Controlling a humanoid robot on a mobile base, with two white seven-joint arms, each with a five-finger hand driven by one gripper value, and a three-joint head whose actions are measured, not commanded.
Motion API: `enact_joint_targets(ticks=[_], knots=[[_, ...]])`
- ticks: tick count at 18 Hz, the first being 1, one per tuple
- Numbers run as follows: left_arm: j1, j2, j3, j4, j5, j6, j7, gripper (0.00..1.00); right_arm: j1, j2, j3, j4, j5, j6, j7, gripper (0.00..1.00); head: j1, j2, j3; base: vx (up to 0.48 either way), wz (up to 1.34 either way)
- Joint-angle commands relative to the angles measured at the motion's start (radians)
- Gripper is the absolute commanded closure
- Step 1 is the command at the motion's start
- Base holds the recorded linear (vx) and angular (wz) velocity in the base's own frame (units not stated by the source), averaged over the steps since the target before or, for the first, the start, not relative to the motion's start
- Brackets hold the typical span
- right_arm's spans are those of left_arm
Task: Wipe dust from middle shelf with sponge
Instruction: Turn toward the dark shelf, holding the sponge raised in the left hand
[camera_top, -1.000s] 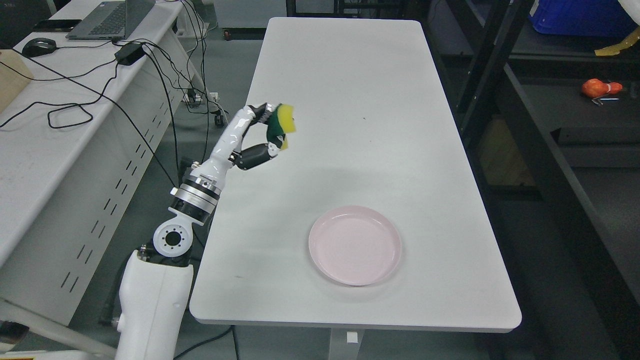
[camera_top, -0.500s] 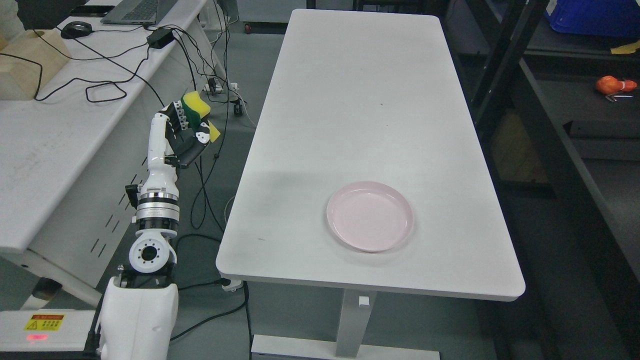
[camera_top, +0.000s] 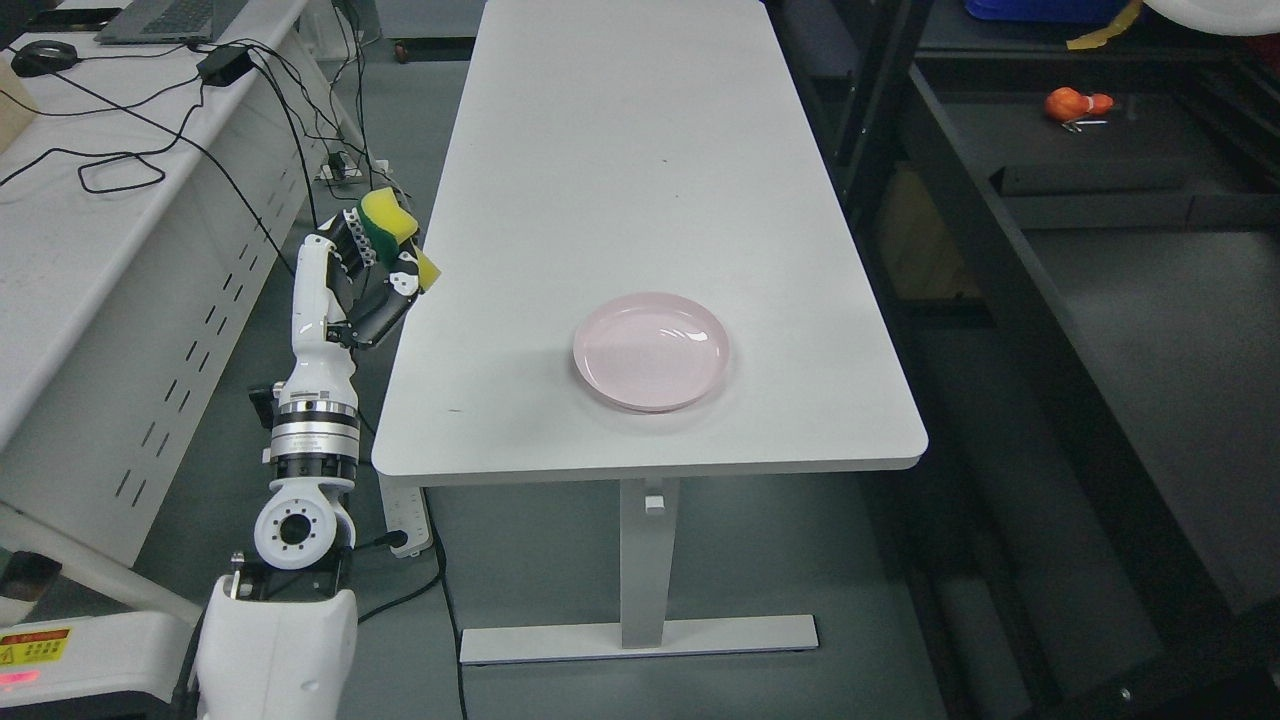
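Pink plate (camera_top: 651, 351) on white table (camera_top: 620, 150)

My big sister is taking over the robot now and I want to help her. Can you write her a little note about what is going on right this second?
Left robot hand: shut on the sponge, held up in the air beside the left edge of the white table.
Right robot hand: not in view.
Pink plate: on the table near its front end, nothing in it.
Dark shelves: to the right of the table, with a small orange thing on one.
Done: the sponge is picked up.
Left: take the sponge over to the shelves and wipe the middle one. No wiping has started yet.
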Motion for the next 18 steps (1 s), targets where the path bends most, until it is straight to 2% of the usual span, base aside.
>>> enact_joint_targets(ticks=[1, 10, 18], knots=[[0.027, 0.017, -0.036, -0.052, 0.006, -0.005, 0.0, 1.0, 0.0, -0.017, 0.0, -0.017, 0.0, 0.001, 0.001, 0.0, 0.0, 0.0, 0.0, -0.23, -0.36], [0.058, 0.017, -0.029, -0.053, 0.006, -0.004, 0.0, 1.0, 0.0, -0.017, 0.0, -0.017, 0.0, 0.001, 0.001, 0.0, 0.0, 0.0, 0.0, -0.304, -0.5], [0.069, 0.017, -0.045, -0.063, 0.032, -0.005, 0.0, 0.99, 0.0, -0.017, 0.0, -0.017, 0.0, 0.001, 0.001, 0.0, 0.0, 0.0, 0.0, -0.303, -0.86]])
